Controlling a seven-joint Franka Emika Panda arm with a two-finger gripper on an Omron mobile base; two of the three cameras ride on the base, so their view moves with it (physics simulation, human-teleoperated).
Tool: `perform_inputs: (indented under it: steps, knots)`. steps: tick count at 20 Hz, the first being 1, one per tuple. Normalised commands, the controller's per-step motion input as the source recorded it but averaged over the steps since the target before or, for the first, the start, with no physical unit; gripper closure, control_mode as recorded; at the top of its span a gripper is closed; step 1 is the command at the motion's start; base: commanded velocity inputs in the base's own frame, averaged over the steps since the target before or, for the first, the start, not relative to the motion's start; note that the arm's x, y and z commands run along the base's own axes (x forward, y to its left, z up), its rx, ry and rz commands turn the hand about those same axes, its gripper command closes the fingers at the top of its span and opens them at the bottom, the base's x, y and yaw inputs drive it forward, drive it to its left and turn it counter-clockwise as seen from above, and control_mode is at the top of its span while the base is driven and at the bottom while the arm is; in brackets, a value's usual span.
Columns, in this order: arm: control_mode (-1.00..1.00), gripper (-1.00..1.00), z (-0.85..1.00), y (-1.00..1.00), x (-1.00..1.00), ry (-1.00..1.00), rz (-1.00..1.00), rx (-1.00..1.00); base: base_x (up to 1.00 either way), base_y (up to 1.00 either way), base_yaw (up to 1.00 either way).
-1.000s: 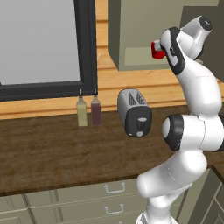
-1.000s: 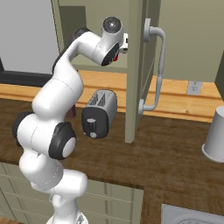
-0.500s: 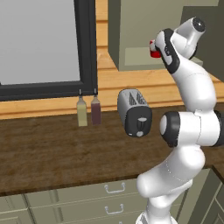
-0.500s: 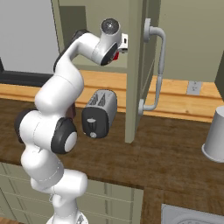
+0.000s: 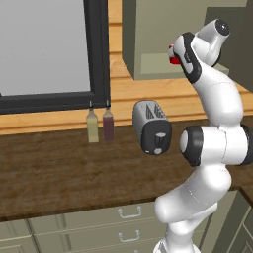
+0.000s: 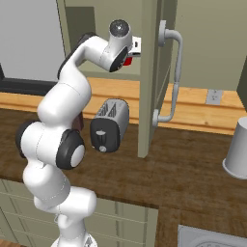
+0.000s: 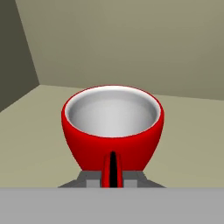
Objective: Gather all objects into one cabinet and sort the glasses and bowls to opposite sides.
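Hand view: our claw [image 7: 113, 177] pinches the near handle of a glossy red cup [image 7: 113, 127], round and pale inside, resting on the cabinet's [image 7: 183, 144] smooth matte shelf.

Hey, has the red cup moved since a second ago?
Yes, slightly. In the left base view the red cup has shifted left, deeper over the cabinet shelf, with the gripper shut on its handle.

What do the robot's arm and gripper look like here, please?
The arm has glossy white rounded segments joined by dark grey, almost black, joint rings and end caps. The gripper shows grey blocky finger tips. No cables are visible.
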Motion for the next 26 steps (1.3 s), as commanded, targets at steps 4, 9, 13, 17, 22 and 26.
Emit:
perform_inputs:
  steps: [4,9,13,17,22,26]
  knots:
    - [-1.0,1.0,0.02,0.0,0.0,0.0,0.0,0.0,0.0,0.0,0.0]
    - [-1.0,1.0,0.0,0.0,0.0,0.0,0.0,0.0,0.0,0.0,0.0]
    - [-1.0,1.0,0.0,0.0,0.0,0.0,0.0,0.0,0.0,0.0,0.0]
    - [-1.0,1.0,0.0,0.0,0.0,0.0,0.0,0.0,0.0,0.0,0.0]
    - [-1.0,1.0,0.0,-0.01,-0.36,-0.01,0.0,0.0,0.0,0.0,0.0]
    - [-1.0,1.0,0.0,0.0,-0.8,-0.1,0.0,0.0,0.0,0.0,0.0]
